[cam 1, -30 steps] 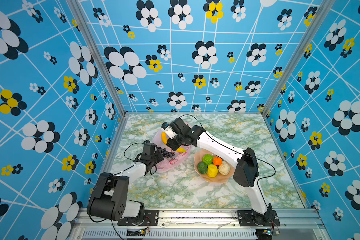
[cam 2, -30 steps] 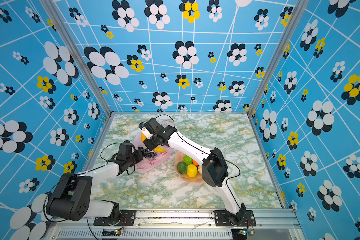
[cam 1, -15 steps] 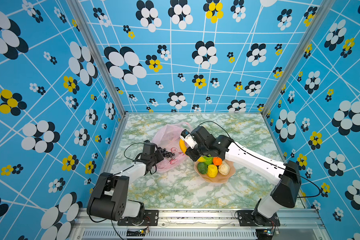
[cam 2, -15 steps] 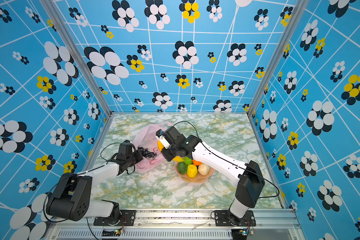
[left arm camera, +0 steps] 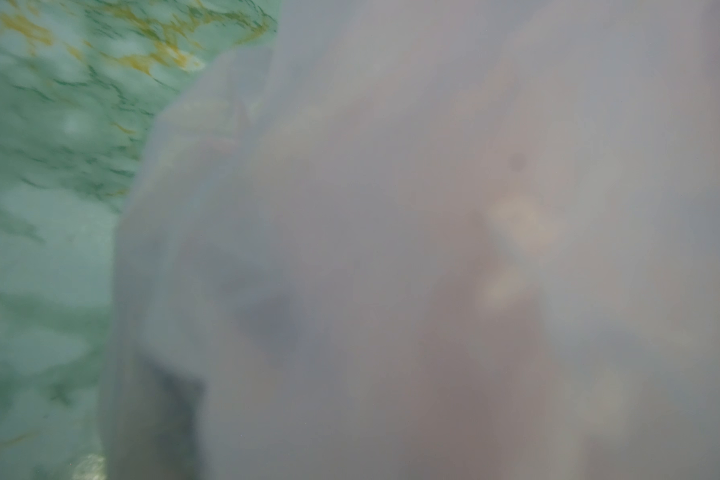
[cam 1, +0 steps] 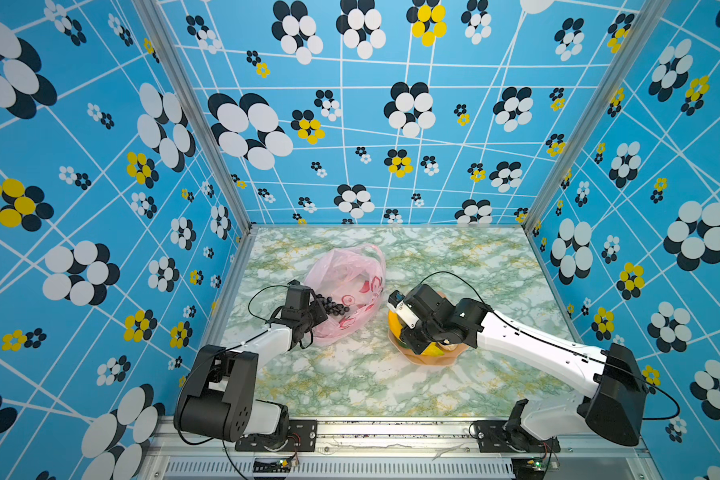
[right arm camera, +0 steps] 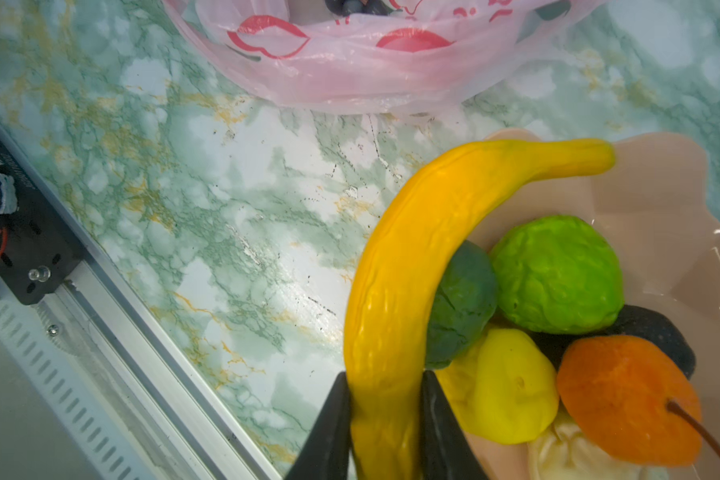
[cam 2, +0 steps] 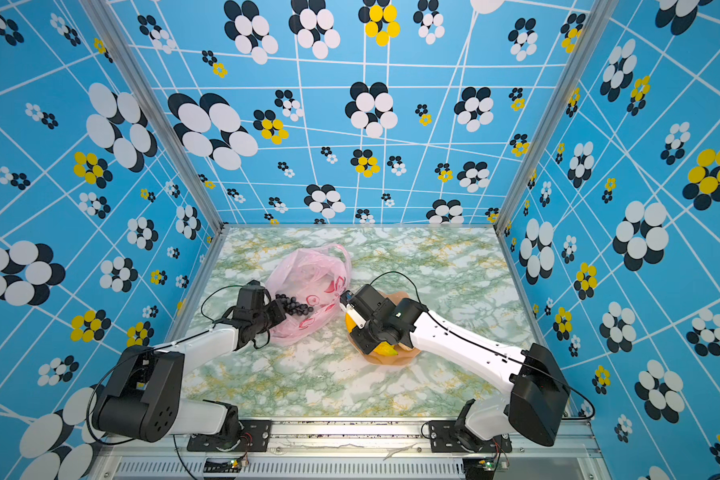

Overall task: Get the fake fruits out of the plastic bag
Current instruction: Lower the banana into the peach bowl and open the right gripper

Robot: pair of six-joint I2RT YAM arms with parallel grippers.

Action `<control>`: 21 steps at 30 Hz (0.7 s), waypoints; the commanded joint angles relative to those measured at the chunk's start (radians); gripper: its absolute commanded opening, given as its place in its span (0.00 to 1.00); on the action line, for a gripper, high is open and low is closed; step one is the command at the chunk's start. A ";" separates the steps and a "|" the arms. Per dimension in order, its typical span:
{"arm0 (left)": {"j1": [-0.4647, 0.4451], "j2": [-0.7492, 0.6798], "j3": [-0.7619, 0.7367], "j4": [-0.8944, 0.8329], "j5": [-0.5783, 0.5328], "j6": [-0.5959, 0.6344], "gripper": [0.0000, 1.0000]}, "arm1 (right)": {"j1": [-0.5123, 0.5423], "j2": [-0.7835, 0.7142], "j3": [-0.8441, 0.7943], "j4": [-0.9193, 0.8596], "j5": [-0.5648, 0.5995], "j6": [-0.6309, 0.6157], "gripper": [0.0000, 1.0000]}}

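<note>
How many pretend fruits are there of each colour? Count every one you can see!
Yellow: 2 (banana, yellow fruit)
Green: 2 (light green fruit, dark green fruit)
Orange: 1 (orange fruit)
Black: 2 (grape bunch, dark fruit)
Beige: 1 (beige fruit)
Total: 8

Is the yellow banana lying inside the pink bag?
No: the right hand pinches the banana at the edge of the dish, outside the plastic bag.
</note>
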State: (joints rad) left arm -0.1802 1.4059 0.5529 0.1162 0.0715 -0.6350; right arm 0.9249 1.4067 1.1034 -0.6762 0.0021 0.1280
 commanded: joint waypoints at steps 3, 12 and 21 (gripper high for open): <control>0.013 0.015 0.021 -0.029 -0.013 0.020 0.00 | 0.011 -0.036 -0.049 -0.037 0.024 0.016 0.19; 0.016 0.018 0.022 -0.027 -0.007 0.020 0.00 | 0.016 -0.032 -0.069 -0.069 0.056 -0.047 0.19; 0.020 0.021 0.022 -0.027 -0.002 0.018 0.00 | 0.022 -0.017 -0.080 -0.017 0.006 -0.064 0.19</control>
State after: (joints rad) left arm -0.1730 1.4109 0.5541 0.1162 0.0731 -0.6350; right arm 0.9360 1.3907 1.0374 -0.7044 0.0273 0.0845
